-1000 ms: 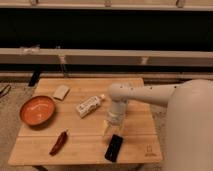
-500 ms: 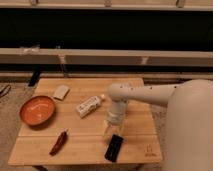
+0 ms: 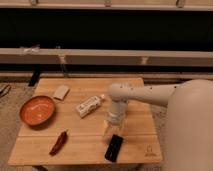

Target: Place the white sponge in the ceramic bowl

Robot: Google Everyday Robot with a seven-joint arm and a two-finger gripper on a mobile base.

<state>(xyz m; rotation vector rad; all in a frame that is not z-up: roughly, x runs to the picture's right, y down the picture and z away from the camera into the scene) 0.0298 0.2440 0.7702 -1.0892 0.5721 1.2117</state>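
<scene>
The white sponge [image 3: 61,92] lies flat near the far left corner of the bench [image 3: 85,135]. It sits just beside the far rim of the ceramic bowl [image 3: 37,110], which is by the left edge and holds nothing. The gripper [image 3: 113,126] points down over the middle of the bench, toward the near edge. That puts it well apart from the sponge, between a white labelled bottle [image 3: 89,105] and a flat black device [image 3: 114,147]. The gripper is partly open, but I cannot tell whether it holds anything.

The step in hand looks like the reach to the sponge, so the task has barely begun. To do it well, the gripper should lift clear before crossing toward the far left corner, because the bottle lies across the direct line. It should come down on the sponge from above and close across its short sides. The sponge is low and probably soft, so the grasp needs to be low and gentle. The carry to the bowl is short, and the release belongs over the centre of the bowl. A red chilli [image 3: 59,142] near the front left lies off this path.
</scene>
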